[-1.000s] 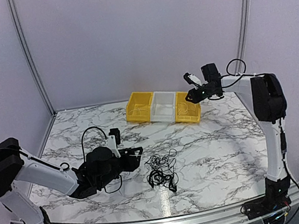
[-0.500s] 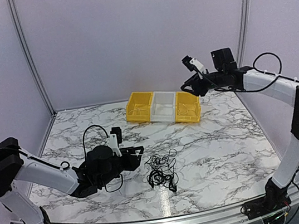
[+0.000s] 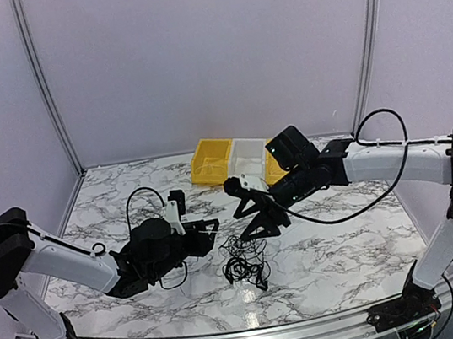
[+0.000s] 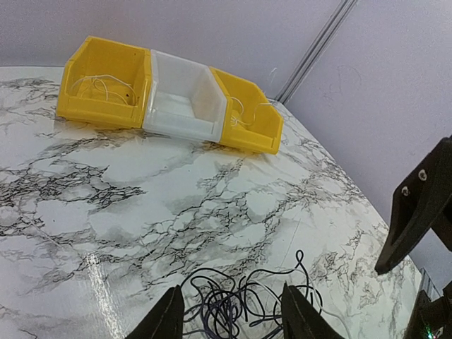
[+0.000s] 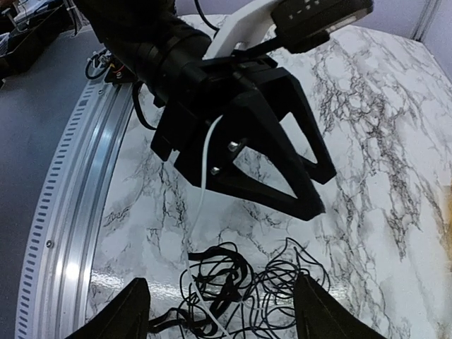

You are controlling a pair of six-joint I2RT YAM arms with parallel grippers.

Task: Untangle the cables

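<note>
Several cables (image 5: 240,282) — below right claw (image 5: 220,316).

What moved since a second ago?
The right hand swung from above the bins toward the cables and hangs open just above them. Nothing was grabbed. The left hand, open beside the cables, hardly moved; cables and bins stayed put.

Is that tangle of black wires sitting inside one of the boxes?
No, the black cables lie on the marble table, well in front of the bins.
</note>
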